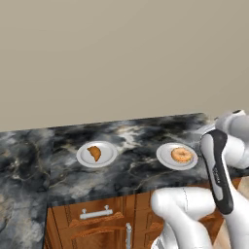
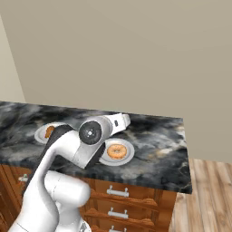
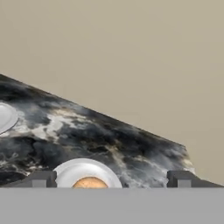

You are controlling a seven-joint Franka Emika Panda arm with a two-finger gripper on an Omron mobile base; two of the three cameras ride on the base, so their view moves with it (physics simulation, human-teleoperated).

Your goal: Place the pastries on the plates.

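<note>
Two white plates lie on the dark marble counter (image 1: 131, 131). The left plate (image 1: 109, 154) carries the orange-brown croissant (image 1: 95, 153). On the right plate (image 1: 164, 154) rests the golden ring doughnut (image 1: 181, 155). In the right base view the doughnut (image 2: 116, 151) lies on its plate (image 2: 128, 152) just below my white hand (image 2: 118, 121), and my arm partly covers the croissant (image 2: 49, 131). My gripper (image 3: 111, 180) is open and holds nothing; its fingertips (image 3: 39, 179) stand wide apart above the doughnut (image 3: 89, 183) and its plate (image 3: 83, 165). The other plate (image 3: 4, 116) shows at the left edge.
A plain beige wall (image 1: 121, 58) rises behind the counter. Wooden cabinet drawers with metal handles (image 1: 96, 213) sit under the front edge. The counter ends at the right (image 2: 185, 149), with wooden floor (image 2: 208, 195) beyond.
</note>
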